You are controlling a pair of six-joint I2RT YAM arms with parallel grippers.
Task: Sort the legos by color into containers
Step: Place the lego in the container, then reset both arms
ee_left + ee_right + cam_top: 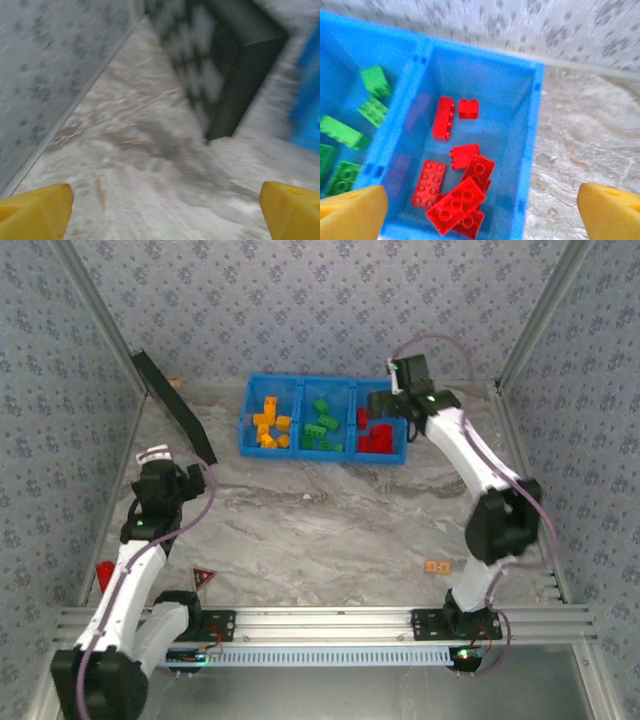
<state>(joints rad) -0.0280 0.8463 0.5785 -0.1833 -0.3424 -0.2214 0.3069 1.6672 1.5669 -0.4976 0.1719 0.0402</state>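
The blue bin (322,454) stands at the back of the table, with yellow-orange legos (270,423) in its left compartment, green legos (322,427) in the middle and red legos (375,437) on the right. My right gripper (381,404) hovers open over the red compartment. In the right wrist view its yellow fingers (355,210) spread wide above several red bricks (455,205), holding nothing; green bricks (375,82) lie beyond the divider. My left gripper (197,476) is open and empty over bare table at the left, its view blurred.
A black flat board (172,405) leans at the back left, close ahead of the left gripper (165,215), and shows as a dark board (240,75) in the left wrist view. A tan tile (437,566) lies front right and a red-black triangle (204,577) front left.
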